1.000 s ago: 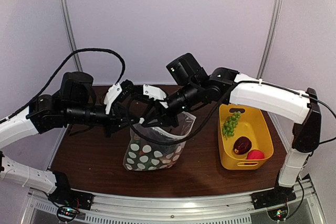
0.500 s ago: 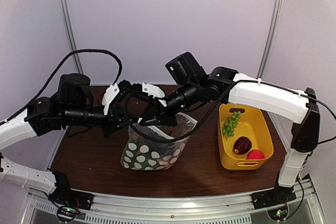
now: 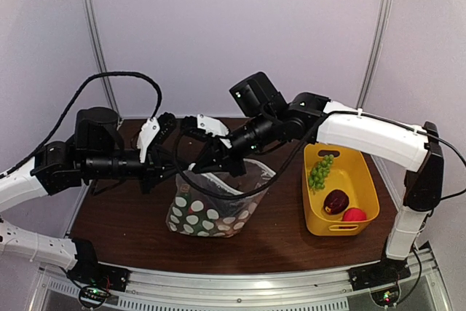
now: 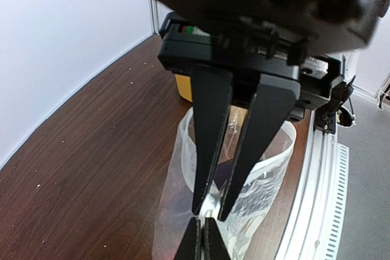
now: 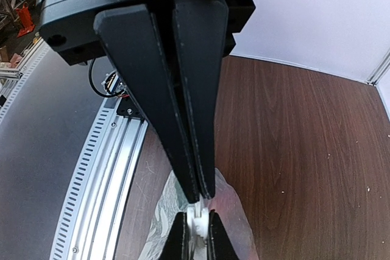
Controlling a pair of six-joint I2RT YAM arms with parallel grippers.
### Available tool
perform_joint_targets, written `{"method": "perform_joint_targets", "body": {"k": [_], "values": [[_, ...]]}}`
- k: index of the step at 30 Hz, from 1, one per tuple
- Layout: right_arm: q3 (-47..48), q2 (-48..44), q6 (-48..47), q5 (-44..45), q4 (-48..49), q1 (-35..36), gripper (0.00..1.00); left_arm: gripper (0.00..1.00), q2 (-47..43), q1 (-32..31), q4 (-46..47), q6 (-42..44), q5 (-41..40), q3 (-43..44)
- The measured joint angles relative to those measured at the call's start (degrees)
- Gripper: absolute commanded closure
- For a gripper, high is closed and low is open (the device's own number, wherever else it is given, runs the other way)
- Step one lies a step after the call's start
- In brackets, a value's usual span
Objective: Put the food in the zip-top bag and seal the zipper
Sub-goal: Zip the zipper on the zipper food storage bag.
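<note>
Zipper (image 5: 195, 227) — pinched in right end effector (image 5: 197, 217).

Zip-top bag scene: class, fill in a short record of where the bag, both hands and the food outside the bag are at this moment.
bag: zip-top bag upright on table, mouth open
zipper: zipper unsealed, pinched by both hands
left hand: left hand shut on zipper
right hand: right hand shut on zipper
food outside bag: green grapes, eggplant, red piece, all in yellow tub
food in bag: some pieces, kinds unclear
</note>
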Motion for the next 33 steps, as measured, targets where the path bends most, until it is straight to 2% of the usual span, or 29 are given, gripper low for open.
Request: {"method": "perform_joint_targets", "body": {"k": [6, 17, 26, 33], "values": [[0.39, -0.02, -3.69, 0.02, -1.44, -1.66, 1.0, 1.0, -2.12, -0.22, 0.55, 0.02, -4.13, -0.96], [-0.2, -0.5, -9.29, 0.07, -10.54, -7.91, 1.0, 1.0, -3.39, -0.2, 1.6, -0.04, -11.3, -2.86], [-6.84, -5.62, -12.72, 2.05, -15.76, -14.71, 1.0, 1.0, -3.39, 0.37, 1.53, -0.04, -12.92, -3.19], [-8.61, -7.89, -14.03, 2.4, -18.21, -19.52, 1.0, 1.0, -2.1, 0.76, 2.27, -0.07, -12.55, -3.21]]}}
